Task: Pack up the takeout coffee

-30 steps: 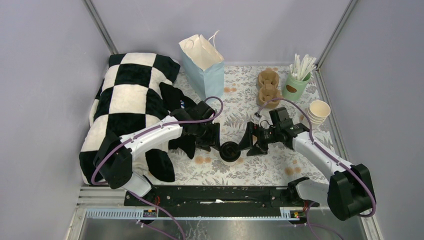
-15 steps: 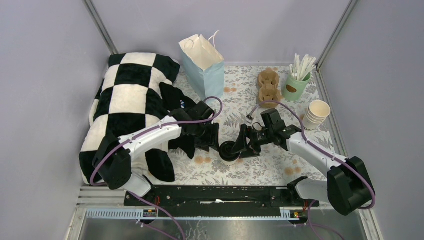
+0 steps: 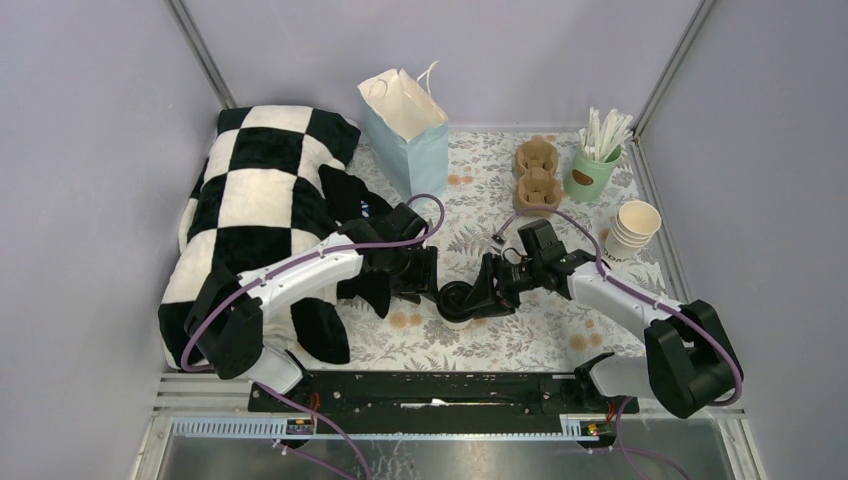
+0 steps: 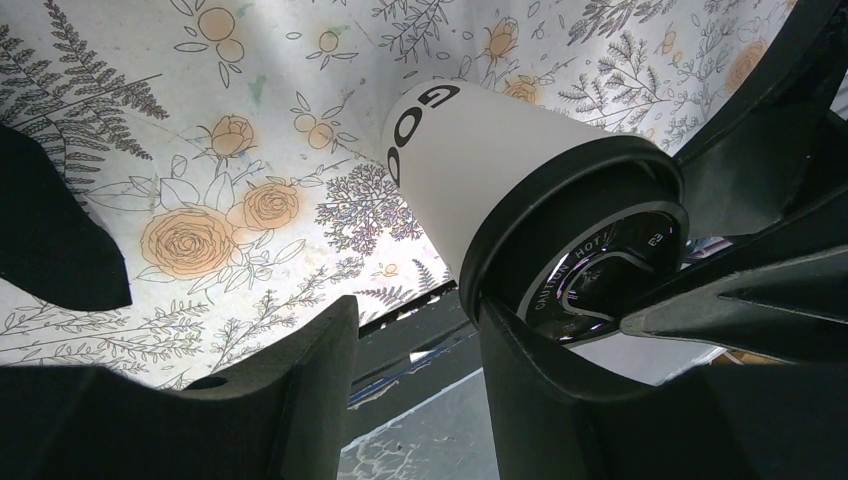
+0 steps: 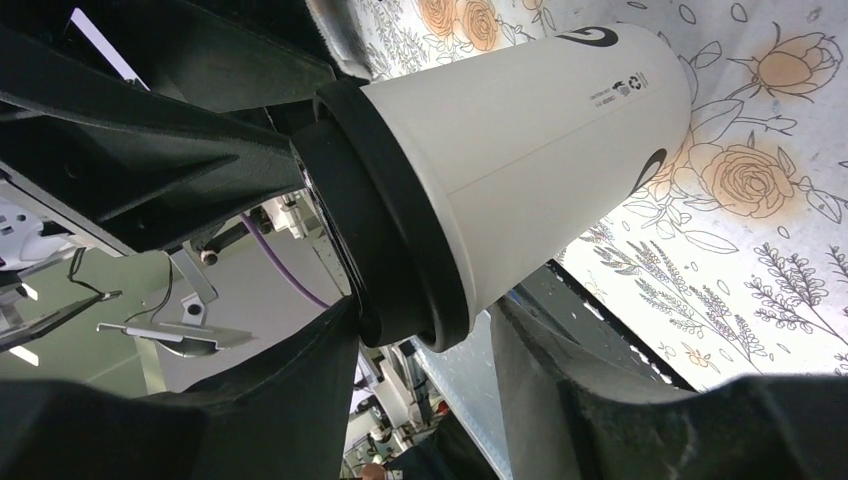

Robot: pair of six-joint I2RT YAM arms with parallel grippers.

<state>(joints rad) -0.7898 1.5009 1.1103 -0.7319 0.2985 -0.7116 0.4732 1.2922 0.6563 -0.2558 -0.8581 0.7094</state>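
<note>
We find the takeout coffee (image 4: pixel 470 160) upright on the table (image 3: pixel 480 200), midway along and toward the near edge, with its long axis vertical and its lid (image 3: pixel 459 297) up. The right end effector (image 5: pixel 422 320) is spread, with the coffee between its fingers (image 5: pixel 600 400). The left end effector (image 4: pixel 412 315) is spread, just beside the lid. At the far edge a blue paper bag (image 3: pixel 405 125) stands open. In the far right corner a green cup (image 3: pixel 592 172) holds white sticks (image 3: pixel 605 130).

I counted one takeout coffee (image 3: pixel 459 301) on the counter (image 3: pixel 470 200), and two claws of mine, the left claw (image 3: pixel 440 285) and the right claw (image 3: pixel 478 295). There was one paper bag (image 3: pixel 408 135), one cardboard cup carrier (image 3: pixel 537 175), one green cup (image 3: pixel 592 172) of white sticks (image 3: pixel 606 131) too many to count, one stack of lidless cups (image 3: pixel 637 224), and one checkered cloth (image 3: pixel 258 200).
</note>
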